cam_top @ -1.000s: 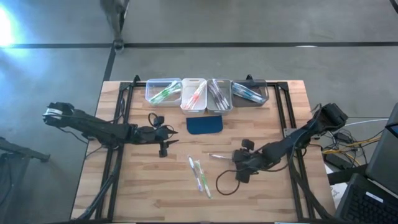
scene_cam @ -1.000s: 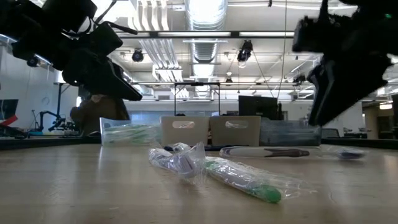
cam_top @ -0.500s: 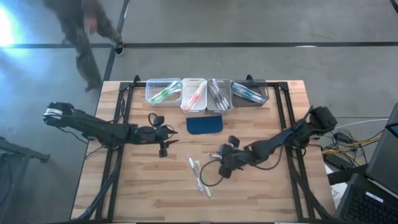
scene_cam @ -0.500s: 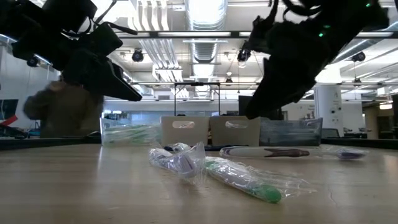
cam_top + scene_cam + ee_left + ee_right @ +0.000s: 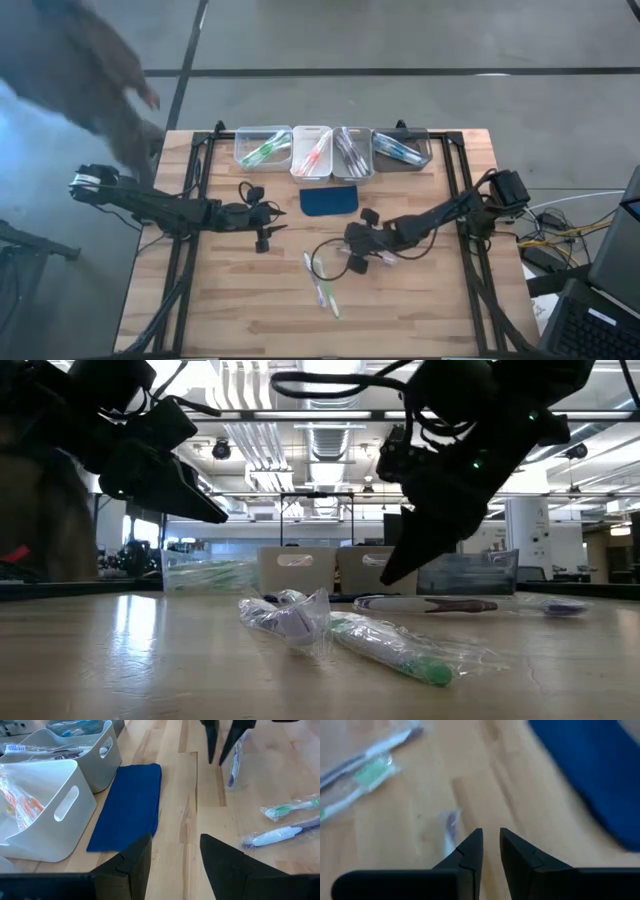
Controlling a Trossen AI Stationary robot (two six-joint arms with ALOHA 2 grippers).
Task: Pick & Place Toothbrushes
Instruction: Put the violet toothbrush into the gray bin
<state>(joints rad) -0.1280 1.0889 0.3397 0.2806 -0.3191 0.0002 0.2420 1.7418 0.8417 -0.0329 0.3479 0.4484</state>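
Right gripper [image 5: 352, 258], fingers a narrow gap apart and holding nothing, hovers over the greyish wrapped toothbrush [image 5: 451, 825] lying just ahead, long axis roughly along the gripper's reach; left gripper [image 5: 262, 222] farther off.

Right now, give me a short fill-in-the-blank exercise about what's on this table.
1. Along the table's far edge stand ____ bins in a row.
2. The flat pad in front of the bins is dark ____.
3. The ____ gripper hovers over the loose greyish toothbrush.
4. The toothbrushes loose on the table lie in clear ____ wrappers.

Missing words: four; blue; right; plastic
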